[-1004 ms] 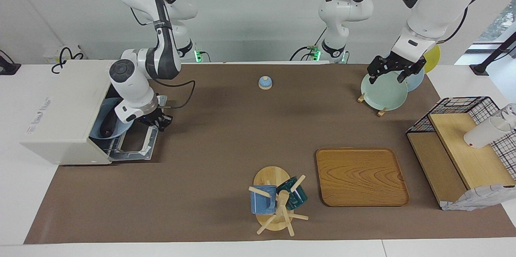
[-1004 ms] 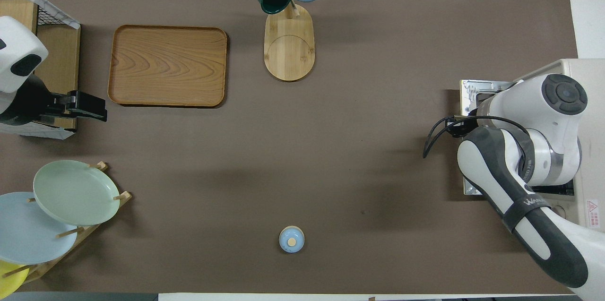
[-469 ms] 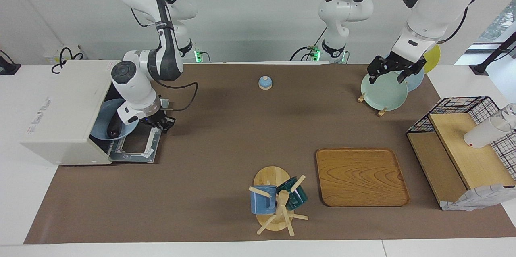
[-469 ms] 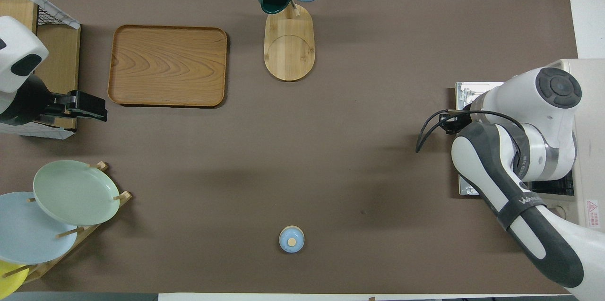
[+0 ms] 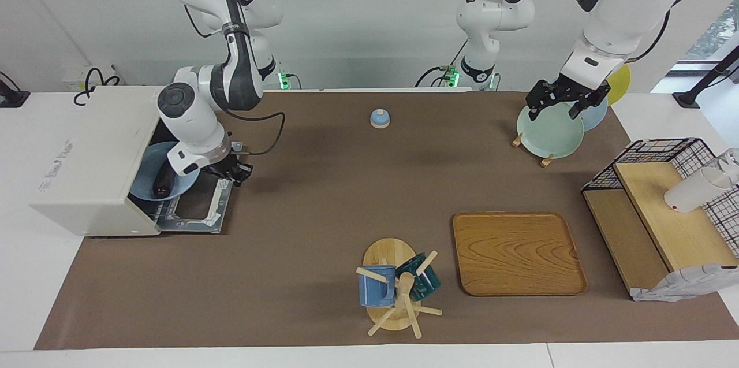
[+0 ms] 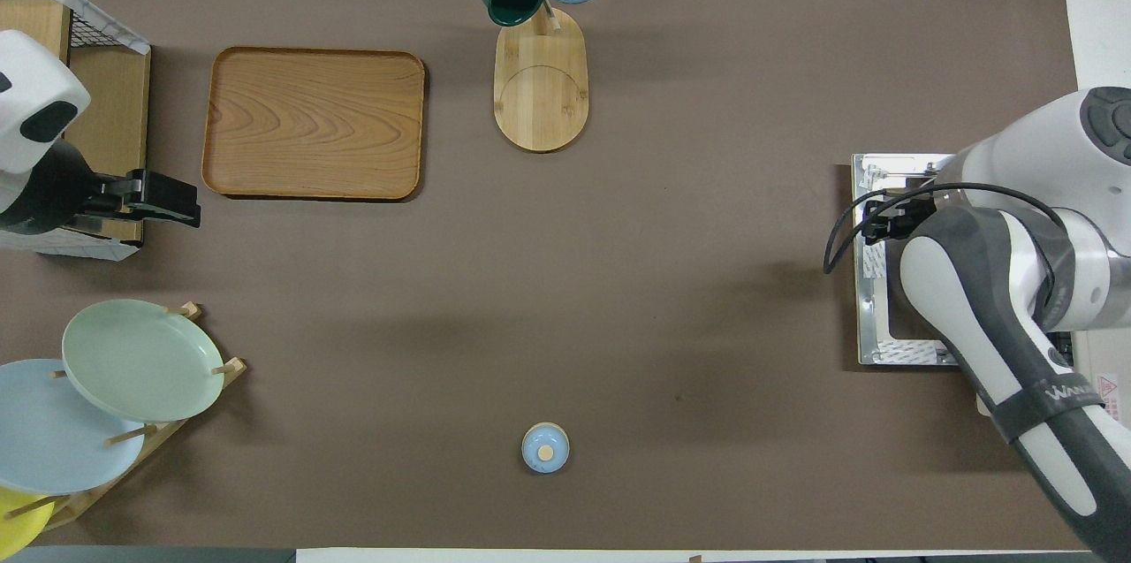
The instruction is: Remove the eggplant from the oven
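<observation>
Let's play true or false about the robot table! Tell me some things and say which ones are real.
1. The oven door is open. True.
2. The eggplant lies on the wooden tray. False: it lies on a blue plate in the oven's mouth.
3. The right tool is over the open oven door. True.
4. The left tool holds a mug. False: it hangs over the table between the shelf and the plate rack, holding nothing.
5. Two mugs hang on the wooden mug stand. True.
</observation>
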Robot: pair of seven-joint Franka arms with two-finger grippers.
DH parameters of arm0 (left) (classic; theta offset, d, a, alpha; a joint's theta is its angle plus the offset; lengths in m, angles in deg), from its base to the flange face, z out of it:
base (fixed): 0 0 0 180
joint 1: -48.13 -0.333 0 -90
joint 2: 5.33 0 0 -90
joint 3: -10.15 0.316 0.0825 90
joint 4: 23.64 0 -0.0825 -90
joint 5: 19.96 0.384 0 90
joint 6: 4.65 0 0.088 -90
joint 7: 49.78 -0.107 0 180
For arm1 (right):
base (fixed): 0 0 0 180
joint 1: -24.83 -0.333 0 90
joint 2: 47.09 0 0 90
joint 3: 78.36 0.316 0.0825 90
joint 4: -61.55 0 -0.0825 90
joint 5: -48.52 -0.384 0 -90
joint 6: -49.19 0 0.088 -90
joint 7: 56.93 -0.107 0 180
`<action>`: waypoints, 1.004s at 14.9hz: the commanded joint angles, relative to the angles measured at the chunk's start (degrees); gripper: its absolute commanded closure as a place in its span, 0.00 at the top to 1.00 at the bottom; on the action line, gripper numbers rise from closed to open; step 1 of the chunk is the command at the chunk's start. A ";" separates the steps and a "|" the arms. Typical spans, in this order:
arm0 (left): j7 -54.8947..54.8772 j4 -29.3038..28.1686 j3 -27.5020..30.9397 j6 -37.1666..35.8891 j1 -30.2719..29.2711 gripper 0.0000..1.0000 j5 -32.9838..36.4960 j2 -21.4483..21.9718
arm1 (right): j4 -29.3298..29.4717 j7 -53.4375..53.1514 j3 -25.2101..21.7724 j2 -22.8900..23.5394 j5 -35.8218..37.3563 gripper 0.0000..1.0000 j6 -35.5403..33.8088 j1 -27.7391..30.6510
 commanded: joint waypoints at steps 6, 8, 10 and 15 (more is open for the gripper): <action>0.22 -0.04 0.36 -0.01 0.24 1.00 -0.43 0.19 | -6.26 5.45 0.31 -2.67 3.05 0.61 5.59 4.84; 0.22 -0.04 0.36 -0.01 0.15 1.00 -0.43 0.19 | -7.07 5.27 0.31 -2.85 3.05 0.48 7.28 4.84; 0.22 -0.04 0.36 -0.01 0.24 1.00 -0.43 0.19 | -8.30 5.36 0.31 -2.76 3.05 0.43 9.29 4.92; 0.22 -0.04 0.36 -0.01 0.15 1.00 -0.51 0.19 | -10.06 9.99 0.31 -3.02 3.14 0.00 11.16 4.75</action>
